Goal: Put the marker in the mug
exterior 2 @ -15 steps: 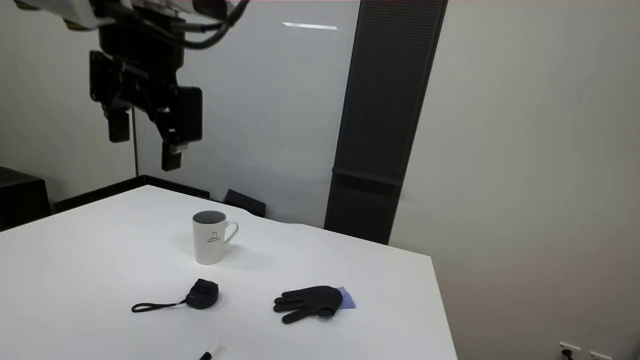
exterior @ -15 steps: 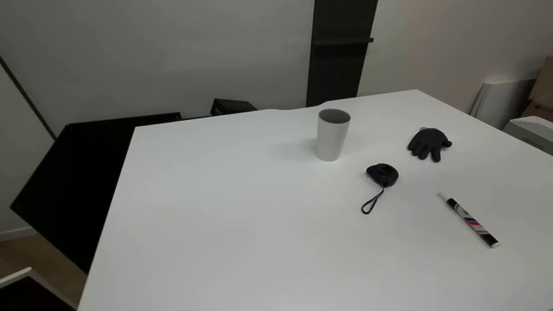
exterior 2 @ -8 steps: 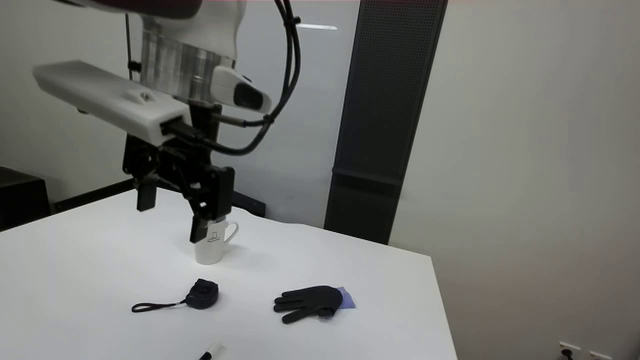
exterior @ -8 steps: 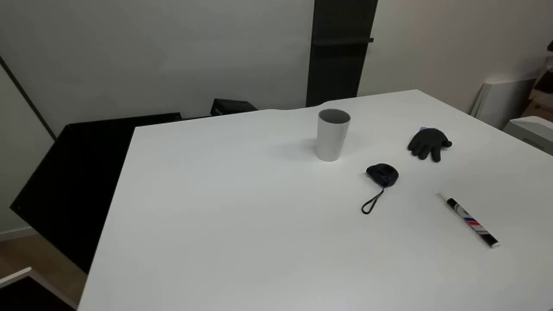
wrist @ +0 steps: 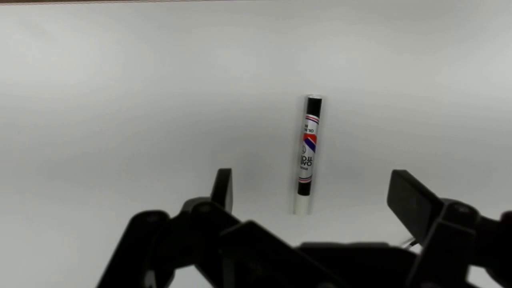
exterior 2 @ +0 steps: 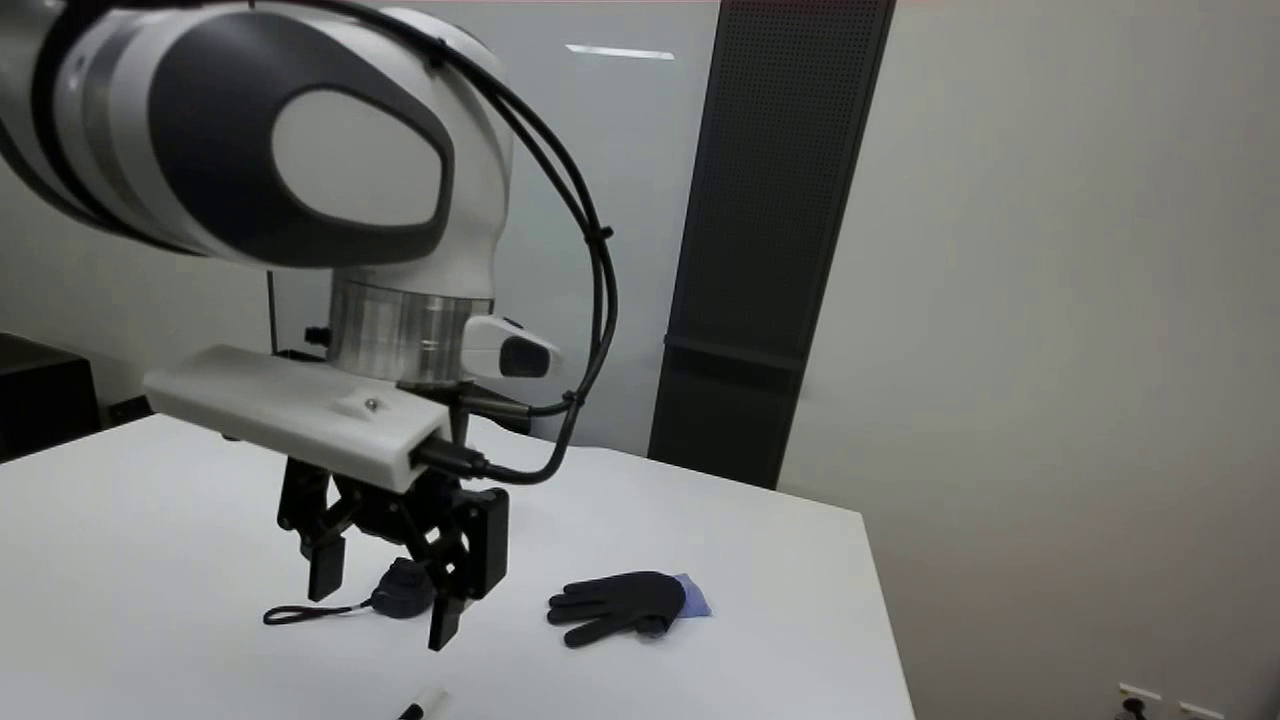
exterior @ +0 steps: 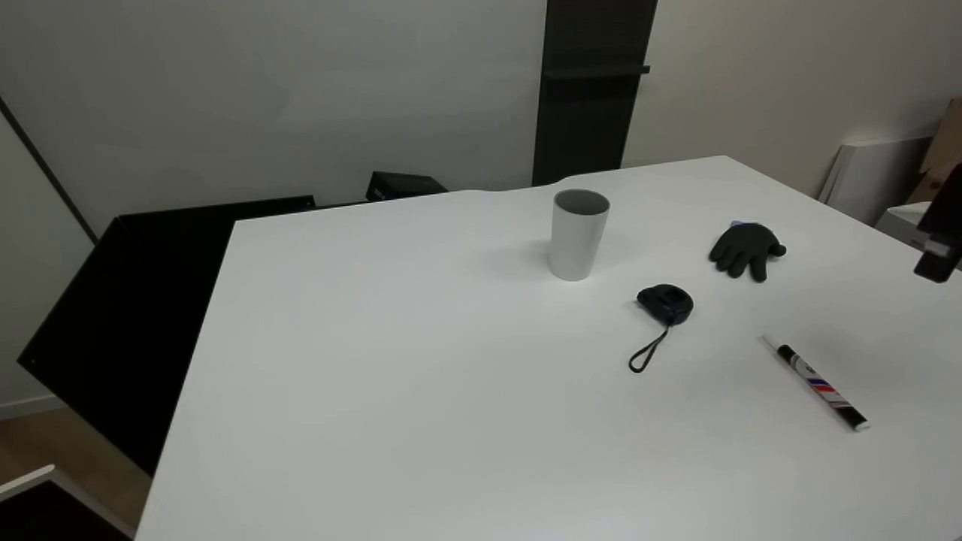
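The marker [exterior: 821, 385], white and black with red and blue stripes, lies on the white table. Its pale end [exterior 2: 432, 700] shows at the bottom of an exterior view, and the whole marker [wrist: 307, 156] shows in the wrist view. The mug [exterior: 577, 240] is white with a grey inside and stands upright; in an exterior view the arm hides it. My gripper [exterior 2: 384, 602] is open and empty above the table. In the wrist view the marker's pale end lies between the spread fingers [wrist: 314, 190], below them. A fingertip [exterior: 936, 263] enters an exterior view at the right.
A black tape measure [exterior: 666, 304] with a strap lies between mug and marker; it also shows behind the fingers [exterior 2: 403, 590]. A black glove [exterior: 746, 250] lies right of it, also in an exterior view [exterior 2: 620, 605]. The table [exterior: 376, 376] ends before a wall.
My gripper has come down from high above the table and slightly right in an exterior view, staying open. The arm now covers the mug there. The marker and mug have not moved.
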`<action>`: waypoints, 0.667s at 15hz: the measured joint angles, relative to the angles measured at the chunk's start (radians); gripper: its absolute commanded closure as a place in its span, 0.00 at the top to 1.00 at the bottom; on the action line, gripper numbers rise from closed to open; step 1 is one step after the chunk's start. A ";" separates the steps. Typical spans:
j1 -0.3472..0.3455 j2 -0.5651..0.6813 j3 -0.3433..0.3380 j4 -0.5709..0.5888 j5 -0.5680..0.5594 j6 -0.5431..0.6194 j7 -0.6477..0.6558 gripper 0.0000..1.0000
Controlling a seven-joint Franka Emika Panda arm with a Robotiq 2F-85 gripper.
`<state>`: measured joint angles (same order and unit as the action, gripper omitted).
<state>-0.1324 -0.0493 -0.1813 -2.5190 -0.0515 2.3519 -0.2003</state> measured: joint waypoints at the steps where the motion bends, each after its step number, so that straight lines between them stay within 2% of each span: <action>1: 0.000 0.016 0.001 -0.006 -0.012 0.029 0.003 1.00; 7: 0.002 0.078 0.017 -0.039 -0.017 0.218 0.024 1.00; 10: 0.002 0.085 0.019 -0.039 -0.017 0.223 0.022 1.00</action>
<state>-0.1304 0.0362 -0.1622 -2.5579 -0.0684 2.5746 -0.1782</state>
